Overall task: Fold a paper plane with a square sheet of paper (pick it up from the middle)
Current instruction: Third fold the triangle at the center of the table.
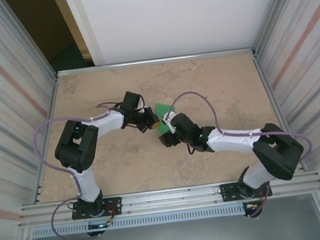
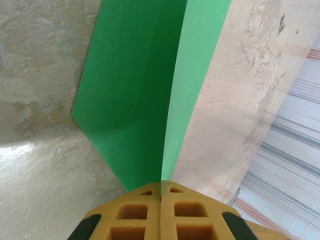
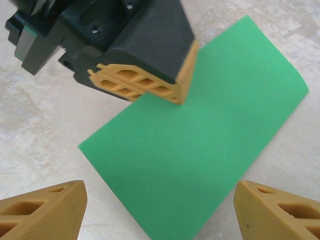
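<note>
The left gripper (image 2: 161, 186) is clenched on the end of the folded square sheet of paper (image 2: 135, 90), whose crease runs straight away from it, mid-table (image 1: 219, 79). The right gripper (image 3: 160, 220) stands released, the sheet's near corner between its fingers. I can't tell whether the sheet lies flat.

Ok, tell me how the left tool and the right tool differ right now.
The left tool is shut; the right tool stands wide open. The left tool pinches the folded green paper at its edge; the right tool holds nothing, its fingers clear of the sheet. Both are tan and ribbed at the tips.
</note>
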